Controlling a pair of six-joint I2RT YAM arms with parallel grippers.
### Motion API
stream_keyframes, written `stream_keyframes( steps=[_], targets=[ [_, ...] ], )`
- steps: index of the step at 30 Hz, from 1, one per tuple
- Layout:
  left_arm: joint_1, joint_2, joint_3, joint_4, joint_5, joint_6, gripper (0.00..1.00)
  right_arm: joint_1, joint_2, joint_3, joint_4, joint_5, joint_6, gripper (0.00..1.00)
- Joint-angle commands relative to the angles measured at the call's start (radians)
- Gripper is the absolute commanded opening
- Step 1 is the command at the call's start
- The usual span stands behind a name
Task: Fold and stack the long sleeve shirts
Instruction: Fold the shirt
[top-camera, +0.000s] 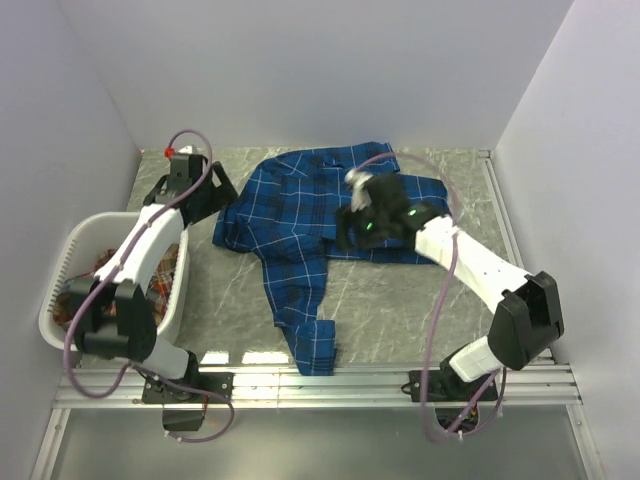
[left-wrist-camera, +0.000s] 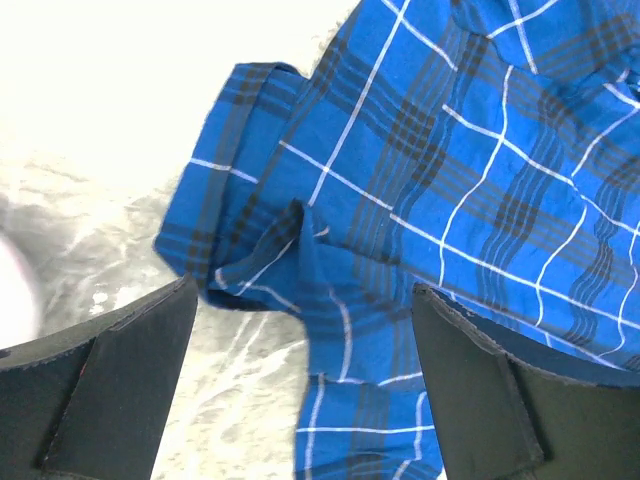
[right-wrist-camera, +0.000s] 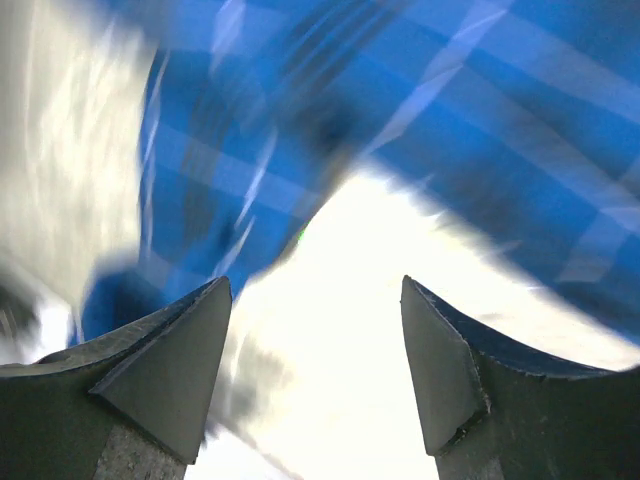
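Note:
A royal blue plaid shirt (top-camera: 300, 215) lies spread and rumpled on the grey table, one sleeve reaching down to the front edge. A red-orange plaid shirt (top-camera: 163, 272) lies in the white basket at left. My left gripper (top-camera: 215, 195) is open well above the blue shirt's left edge; the left wrist view shows the shirt's folded cuff (left-wrist-camera: 250, 230) between its fingers (left-wrist-camera: 110, 370). My right gripper (top-camera: 352, 215) is open and empty over the shirt's right half; the right wrist view is blurred, with blue cloth (right-wrist-camera: 480, 120) beyond the fingers (right-wrist-camera: 170, 350).
The white laundry basket (top-camera: 65, 250) stands at the table's left edge beside the left arm. Bare grey tabletop (top-camera: 400, 300) lies in front of the shirt. White walls close the back and both sides. A metal rail (top-camera: 320, 380) runs along the front.

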Motion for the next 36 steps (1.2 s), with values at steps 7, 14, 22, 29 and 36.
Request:
stream_keyframes(
  steps=[7,14,22,29,36],
  targets=[
    [-0.006,-0.26,-0.295,0.114,-0.048,0.053,0.94,0.289,-0.094,-0.101,-0.155,-0.172,-0.252,0.76],
    [-0.017,-0.367,-0.419,0.186,-0.06,0.073,0.93,0.406,-0.016,-0.086,-0.15,-0.189,-0.279,0.76],
    [-0.026,-0.41,-0.438,0.209,-0.08,0.079,0.91,0.483,0.134,-0.019,-0.187,-0.294,-0.33,0.67],
    [-0.026,-0.413,-0.435,0.203,-0.088,0.078,0.91,0.48,0.17,0.128,-0.25,-0.087,-0.35,0.0],
    [-0.026,-0.407,-0.432,0.2,-0.077,0.067,0.91,0.32,0.185,0.408,-0.221,0.477,-0.327,0.0]
  ],
)
